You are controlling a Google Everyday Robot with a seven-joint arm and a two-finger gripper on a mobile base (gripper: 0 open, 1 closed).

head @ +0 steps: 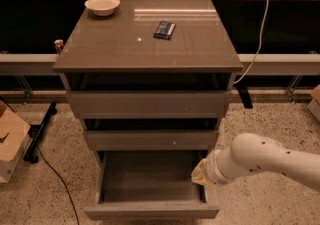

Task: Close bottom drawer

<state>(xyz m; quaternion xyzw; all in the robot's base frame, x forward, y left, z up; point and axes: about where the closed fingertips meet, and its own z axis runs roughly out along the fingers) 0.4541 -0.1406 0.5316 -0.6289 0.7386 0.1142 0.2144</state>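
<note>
Nearest: bottom drawer (150,212), lowest of three, pulled far out toward camera, inside bare. Task not done, and the whole push-in is left.

Low at right side of that drawer: pincer (199,173), at or just inside the right wall, toward the back. Touching or not, cannot tell. How wide pincer gapes, cannot tell; nothing visibly held.

Comes in from right edge over floor (260,114): white arm (272,161). Not at the front panel, so probably needs to shift round to the front before any push, or shoves via the side wall. A guess only.

Above: middle drawer (150,139), out a little, small white speck (173,143) on front. Then top drawer (150,103), tallest front, also slightly out.

On top, bench (125,51) carries pale bowl (102,5) at far left corner and dark flat packet (164,29) mid-back, well apart. Small can (59,45) behind at left. Cardboard box (9,141) on floor at left.
</note>
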